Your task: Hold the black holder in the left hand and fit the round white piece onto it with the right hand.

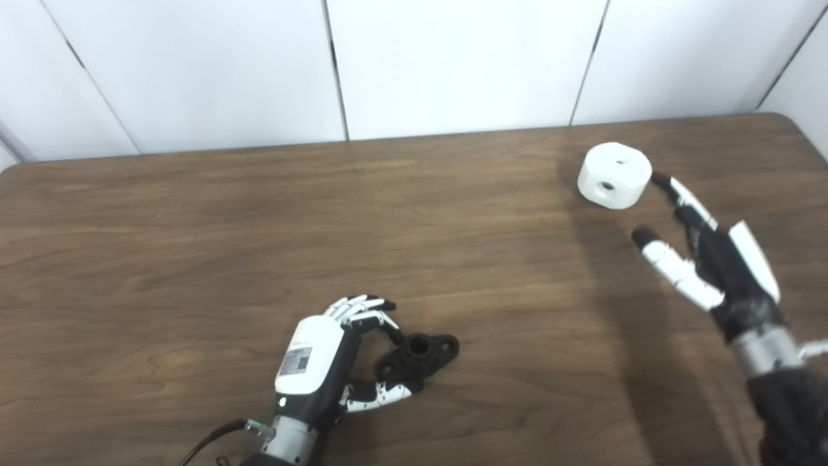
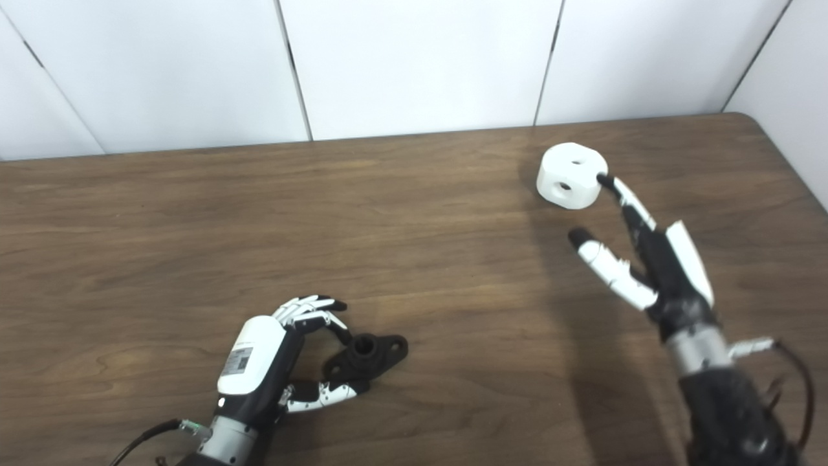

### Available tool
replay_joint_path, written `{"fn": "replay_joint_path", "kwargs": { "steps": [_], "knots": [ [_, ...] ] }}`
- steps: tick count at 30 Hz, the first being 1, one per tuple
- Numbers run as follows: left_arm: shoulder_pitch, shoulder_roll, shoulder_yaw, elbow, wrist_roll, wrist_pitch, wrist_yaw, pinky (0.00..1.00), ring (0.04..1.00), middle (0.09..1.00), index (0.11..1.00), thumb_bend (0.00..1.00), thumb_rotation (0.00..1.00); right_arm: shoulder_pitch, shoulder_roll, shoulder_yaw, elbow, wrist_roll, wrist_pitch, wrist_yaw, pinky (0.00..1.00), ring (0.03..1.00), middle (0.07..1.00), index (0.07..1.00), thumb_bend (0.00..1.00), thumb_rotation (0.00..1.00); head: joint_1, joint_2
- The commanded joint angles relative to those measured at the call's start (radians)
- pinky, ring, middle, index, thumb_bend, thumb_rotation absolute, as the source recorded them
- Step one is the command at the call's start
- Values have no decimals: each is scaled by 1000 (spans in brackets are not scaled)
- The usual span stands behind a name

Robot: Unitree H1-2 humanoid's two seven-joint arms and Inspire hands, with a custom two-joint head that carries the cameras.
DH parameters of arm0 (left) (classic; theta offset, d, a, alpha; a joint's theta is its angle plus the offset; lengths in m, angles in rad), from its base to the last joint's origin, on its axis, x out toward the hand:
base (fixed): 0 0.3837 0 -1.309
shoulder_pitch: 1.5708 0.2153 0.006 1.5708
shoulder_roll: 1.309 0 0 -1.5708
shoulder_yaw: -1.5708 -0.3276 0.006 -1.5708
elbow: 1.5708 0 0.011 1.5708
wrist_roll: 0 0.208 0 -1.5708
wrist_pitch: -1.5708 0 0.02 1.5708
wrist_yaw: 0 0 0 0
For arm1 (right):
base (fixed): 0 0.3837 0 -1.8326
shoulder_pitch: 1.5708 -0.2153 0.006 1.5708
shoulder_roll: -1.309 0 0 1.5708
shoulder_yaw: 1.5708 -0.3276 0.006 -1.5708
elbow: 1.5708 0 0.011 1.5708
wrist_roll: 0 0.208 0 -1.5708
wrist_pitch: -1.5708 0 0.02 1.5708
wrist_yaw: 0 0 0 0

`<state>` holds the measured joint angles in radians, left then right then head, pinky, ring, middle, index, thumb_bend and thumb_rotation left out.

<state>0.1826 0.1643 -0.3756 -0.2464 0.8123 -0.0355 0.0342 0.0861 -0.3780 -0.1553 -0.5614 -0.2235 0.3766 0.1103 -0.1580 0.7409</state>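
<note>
The black holder [image 1: 418, 355] lies flat on the brown table [image 1: 194, 259] near the front, left of centre. My left hand [image 1: 326, 353] curls around its left end, fingers above and thumb below, touching it; the holder still rests on the wood. The round white piece [image 1: 614, 175], a short cylinder with holes in its top and side, stands at the far right. My right hand [image 1: 705, 249] hovers just right of and nearer than it, open, fingers stretched toward the piece, one fingertip close to its right side.
White wall panels [image 1: 453, 65] rise directly behind the table's far edge. The table's right corner [image 1: 795, 129] lies close beyond the white piece. Cables trail from both wrists at the bottom.
</note>
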Motion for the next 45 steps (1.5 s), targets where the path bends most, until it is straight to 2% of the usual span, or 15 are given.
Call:
{"fn": "replay_joint_path", "kwargs": {
  "steps": [1, 3, 5, 12, 16, 22, 37, 45],
  "knots": [
    [21, 6, -14, 13, -5, 21, -52, 839, 837, 773, 488, 510, 40, -49, -46, -15, -45, -34, 41, 15, 1000, 1000, 964, 886, 536, 615, -1, 1],
    [23, 6, -14, 21, -7, 15, -44, 832, 832, 770, 488, 510, 40, -85, -81, -12, -36, -72, 70, 24, 1000, 1000, 957, 875, 564, 589, -19, -27],
    [24, 6, -13, 23, -8, 15, -43, 829, 830, 768, 488, 510, 40, -122, -95, -15, -18, -102, 87, 33, 1000, 1000, 947, 870, 598, 560, -32, -40],
    [26, 13, -7, 19, -15, 18, -48, 828, 828, 766, 488, 511, 39, -219, -129, -2, 73, -192, 91, 59, 1000, 1000, 956, 869, 681, 515, -72, -65],
    [30, 20, -1, 17, -20, 7, -42, 818, 821, 763, 488, 511, 39, -297, -161, 29, 159, -267, 92, 79, 1000, 1000, 971, 867, 729, 469, -86, -76],
    [33, 26, 7, 16, -21, -3, -40, 807, 814, 758, 488, 512, 40, -394, -185, 85, 274, -305, 88, 95, 956, 1000, 986, 880, 808, 370, -116, -90],
    [37, 33, 19, 28, -33, -16, -26, 807, 822, 755, 488, 511, 39, -555, -206, 200, 576, -365, 68, 80, 918, 1000, 993, 882, 886, 370, -154, -127],
    [35, 28, 24, 43, -27, -25, -17, 805, 819, 755, 488, 511, 39, -602, -214, 259, 672, -397, 63, 73, 986, 1000, 980, 868, 898, 358, -157, -139]
  ]
}}
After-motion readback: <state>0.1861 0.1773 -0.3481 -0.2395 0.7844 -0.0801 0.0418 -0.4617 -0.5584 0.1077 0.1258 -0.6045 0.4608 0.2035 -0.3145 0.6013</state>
